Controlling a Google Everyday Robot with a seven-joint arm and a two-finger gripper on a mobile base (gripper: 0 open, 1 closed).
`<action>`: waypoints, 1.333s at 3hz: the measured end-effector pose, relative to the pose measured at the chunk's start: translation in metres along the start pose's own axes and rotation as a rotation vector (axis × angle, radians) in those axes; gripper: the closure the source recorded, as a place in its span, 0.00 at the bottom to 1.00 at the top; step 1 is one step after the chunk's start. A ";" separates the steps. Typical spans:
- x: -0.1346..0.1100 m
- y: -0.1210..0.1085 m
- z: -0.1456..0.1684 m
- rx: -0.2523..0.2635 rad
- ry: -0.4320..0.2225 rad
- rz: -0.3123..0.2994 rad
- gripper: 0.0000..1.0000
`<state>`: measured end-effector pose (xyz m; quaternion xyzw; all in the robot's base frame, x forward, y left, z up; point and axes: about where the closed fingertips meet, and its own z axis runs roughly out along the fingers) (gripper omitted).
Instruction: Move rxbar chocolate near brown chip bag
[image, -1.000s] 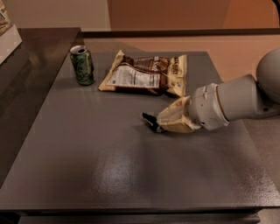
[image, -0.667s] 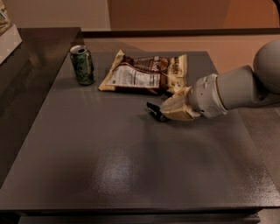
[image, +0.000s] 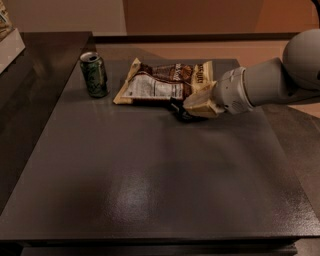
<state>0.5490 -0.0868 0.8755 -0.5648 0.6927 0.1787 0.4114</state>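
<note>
The brown chip bag (image: 162, 82) lies flat at the back of the dark table, cream ends left and right, white label panel facing up. My gripper (image: 195, 106) reaches in from the right and sits just in front of the bag's right end, low over the table. A small black bar, the rxbar chocolate (image: 179, 110), pokes out from under the cream fingers (image: 202, 102), right beside the bag's front edge. The gripper is opening around it. Most of the bar is hidden by the fingers.
A green soda can (image: 94, 74) stands upright left of the bag. The table (image: 150, 180) stretches toward the camera, its right edge near the arm (image: 270, 82). A white object (image: 10, 42) sits on the far-left counter.
My gripper has carried the bar back, from mid-table up to the front edge of the chip bag. Bag and can have not moved.
</note>
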 end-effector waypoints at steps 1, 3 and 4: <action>-0.002 0.001 0.000 -0.002 -0.001 -0.004 0.36; -0.006 0.003 0.001 -0.005 -0.002 -0.011 0.00; -0.007 0.003 0.001 -0.005 -0.002 -0.012 0.00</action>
